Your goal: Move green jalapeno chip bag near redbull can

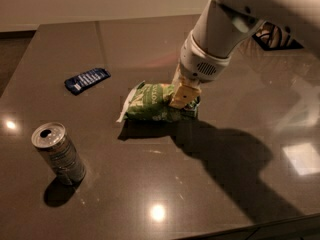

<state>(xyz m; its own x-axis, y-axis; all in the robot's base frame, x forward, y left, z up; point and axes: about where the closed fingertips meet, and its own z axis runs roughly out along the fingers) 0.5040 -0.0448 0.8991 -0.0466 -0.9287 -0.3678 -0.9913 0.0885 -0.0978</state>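
The green jalapeno chip bag (pixel 150 102) is in the middle of the dark table, its right end held by my gripper (pixel 181 100), which comes down from the white arm at the upper right. The bag hangs slightly above the table with a shadow under it. One pale yellow finger (pixel 183 93) shows in front of the bag. The redbull can (pixel 58 152) stands upright at the front left, well apart from the bag.
A flat dark-blue packet (pixel 87 80) lies at the back left. The dark glossy table (pixel 210 184) has its front edge at the lower right. The arm's shadow falls across the table's right side.
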